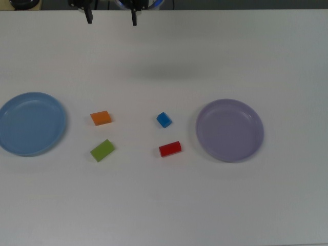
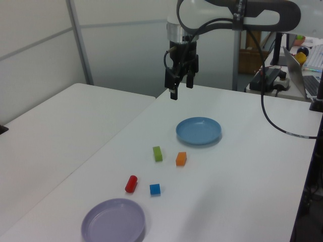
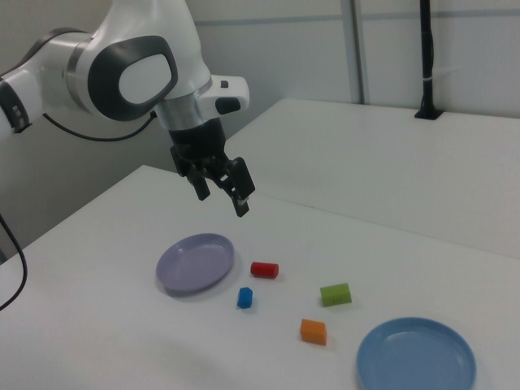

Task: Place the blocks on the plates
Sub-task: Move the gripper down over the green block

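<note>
The claw [image 1: 111, 17] hung released and empty above the bench [image 1: 164, 205]; four blocks [image 1: 101, 118] and both plates [image 1: 32, 123] lay below, apart from it.

Claw [image 2: 180, 88] hangs high w/ open air below; four blocks [image 1: 101, 118] sit well apart, gaps btwn them on desk [image 1: 164, 205].

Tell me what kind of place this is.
Probably a robotics lab or test bench: a robot arm hangs over a white table set with toy blocks and plates, and a cluttered desk with a laptop stands behind.
</note>
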